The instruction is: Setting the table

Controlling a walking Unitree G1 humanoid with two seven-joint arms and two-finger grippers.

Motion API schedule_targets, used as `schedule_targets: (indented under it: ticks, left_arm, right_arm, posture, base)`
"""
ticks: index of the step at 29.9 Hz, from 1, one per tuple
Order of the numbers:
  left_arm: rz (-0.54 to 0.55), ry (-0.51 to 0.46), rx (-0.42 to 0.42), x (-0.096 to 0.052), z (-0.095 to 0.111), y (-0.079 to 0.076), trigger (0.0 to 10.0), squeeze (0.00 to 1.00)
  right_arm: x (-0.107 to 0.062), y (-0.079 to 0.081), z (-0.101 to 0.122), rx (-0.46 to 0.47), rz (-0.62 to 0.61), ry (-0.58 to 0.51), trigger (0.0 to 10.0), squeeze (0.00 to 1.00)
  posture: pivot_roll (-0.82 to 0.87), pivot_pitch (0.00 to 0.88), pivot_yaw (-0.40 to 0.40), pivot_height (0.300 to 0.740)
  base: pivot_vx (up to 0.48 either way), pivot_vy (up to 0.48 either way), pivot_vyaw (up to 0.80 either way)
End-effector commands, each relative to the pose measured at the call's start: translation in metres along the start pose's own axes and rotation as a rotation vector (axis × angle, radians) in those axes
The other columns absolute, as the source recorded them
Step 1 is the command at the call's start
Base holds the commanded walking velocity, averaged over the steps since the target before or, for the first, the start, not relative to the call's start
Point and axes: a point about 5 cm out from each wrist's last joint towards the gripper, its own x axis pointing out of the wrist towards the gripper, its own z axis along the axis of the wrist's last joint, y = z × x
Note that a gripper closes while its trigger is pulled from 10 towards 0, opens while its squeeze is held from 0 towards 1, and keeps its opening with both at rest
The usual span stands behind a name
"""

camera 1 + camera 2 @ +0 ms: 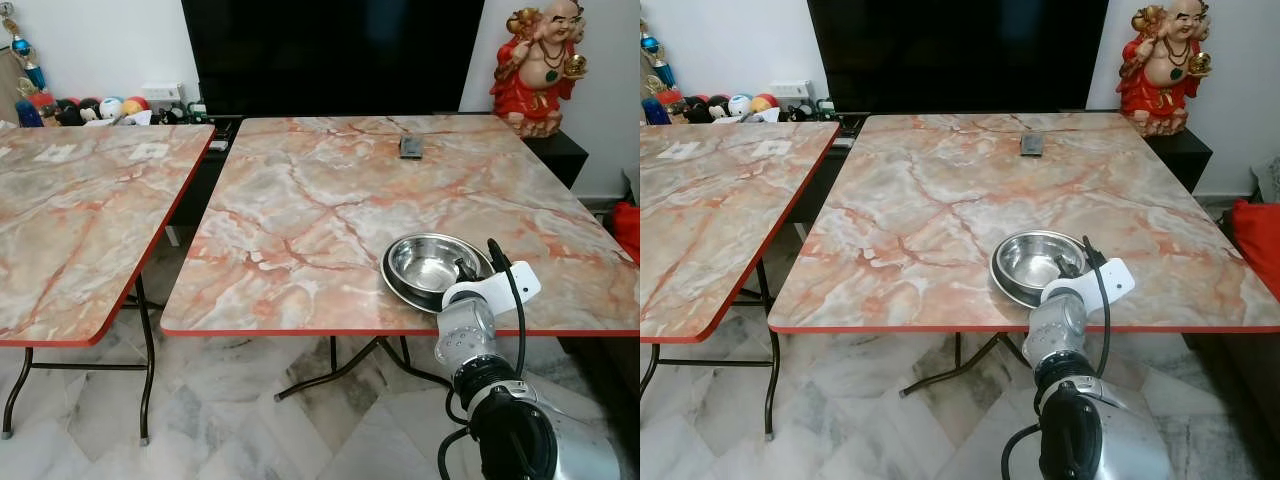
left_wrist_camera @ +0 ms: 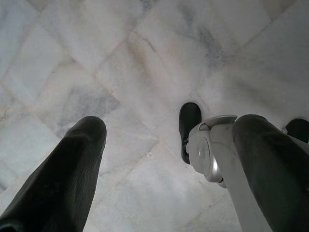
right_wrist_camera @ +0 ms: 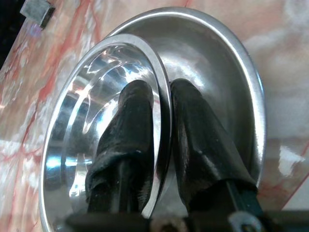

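Right claw (image 3: 161, 145) is clamped on the rim of a steel bowl (image 1: 430, 262): one finger sits inside the bowl, the other outside it, with the rim pinched between them. The bowl rests in a wider steel plate (image 1: 400, 290), and both sit on the near right part of the marble-patterned desk (image 1: 300, 220), close to its near edge. The right arm (image 1: 470, 335) reaches up from below the near edge to the bowl.

Left claw (image 2: 159, 140) hangs over the pale tiled floor (image 2: 145, 63) with its fingers set well apart; one of the robot's black feet (image 2: 189, 128) shows between them.

A small dark flat object (image 1: 411, 147), possibly a remote or phone, lies near the far edge of the same desk. A second desk (image 1: 70, 220) of the same pattern stands to the left, apart from the first. A large dark screen (image 1: 330, 55) stands behind the desks, and a red figurine (image 1: 540, 65) stands at far right.
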Motion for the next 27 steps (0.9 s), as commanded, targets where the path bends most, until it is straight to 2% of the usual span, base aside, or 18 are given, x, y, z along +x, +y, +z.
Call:
schedule_targets:
  ticks: [1, 7, 18, 27]
  left_arm:
    - [0.004, 0.007, -0.006, 0.0, 0.0, 0.003, 10.0, 0.0]
    - [0.0, 0.007, -0.004, 0.0, 0.0, 0.002, 10.0, 0.0]
    - [-0.002, 0.007, -0.004, 0.0, 0.0, 0.001, 10.0, 0.0]
    - [-0.003, 0.009, -0.006, 0.0, -0.001, 0.001, 10.0, 0.0]
  right_arm:
    - [0.0, 0.0, -0.001, 0.01, -0.016, 0.002, 10.0, 0.0]
    - [0.001, -0.01, 0.004, 0.027, -0.073, -0.032, 10.0, 0.0]
    - [0.002, -0.006, 0.009, 0.011, -0.055, -0.058, 10.0, 0.0]
    - [0.0, -0.005, 0.016, -0.049, -0.049, -0.134, 10.0, 0.0]
  posture:
    - [0.05, 0.0, 0.024, 0.74]
    - [0.05, 0.0, 0.024, 0.74]
    - [0.05, 0.0, 0.019, 0.74]
    - [0.04, 0.0, 0.018, 0.74]
  base:
    - [0.0, 0.0, 0.0]
    - [0.0, 0.0, 0.0]
    - [0.0, 0.0, 0.0]
    - [0.0, 0.0, 0.0]
